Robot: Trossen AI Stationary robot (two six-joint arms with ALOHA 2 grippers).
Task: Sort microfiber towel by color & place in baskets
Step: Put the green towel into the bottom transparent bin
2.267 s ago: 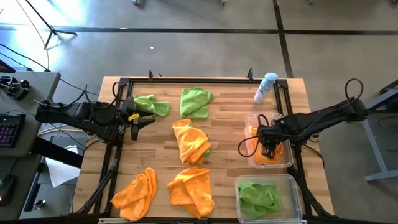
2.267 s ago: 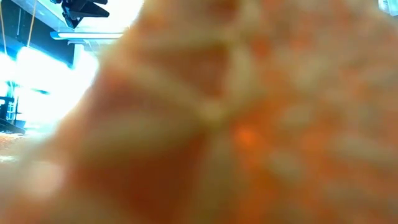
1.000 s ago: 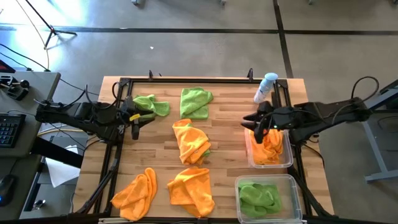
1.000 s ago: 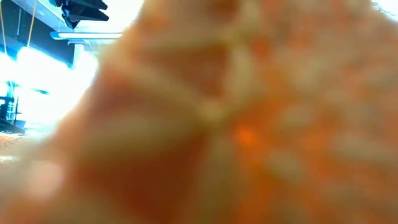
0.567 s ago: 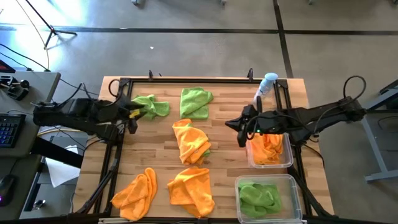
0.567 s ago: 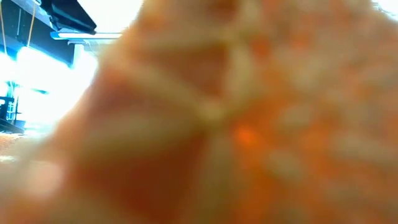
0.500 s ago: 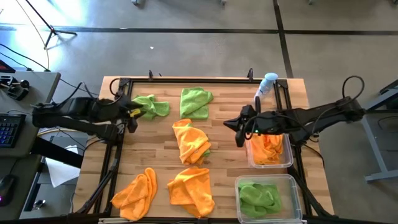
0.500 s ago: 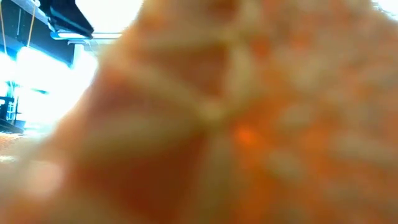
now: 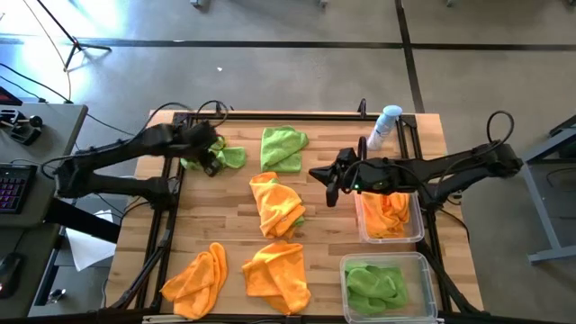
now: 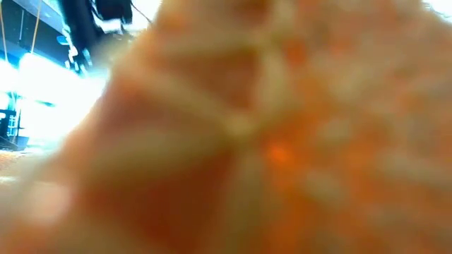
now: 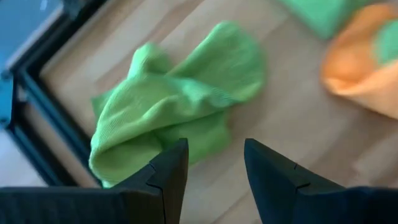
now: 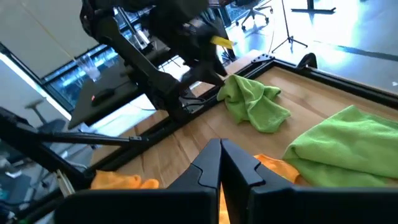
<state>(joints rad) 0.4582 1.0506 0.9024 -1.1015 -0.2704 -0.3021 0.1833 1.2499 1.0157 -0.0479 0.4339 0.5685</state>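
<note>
Orange towel against low camera

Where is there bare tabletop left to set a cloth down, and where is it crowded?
Bare wood shows between the central orange towel and the orange-filled basket, under the right gripper, and left of that towel below the left gripper. The back strip with two green towels and the front orange piles are crowded.
</note>
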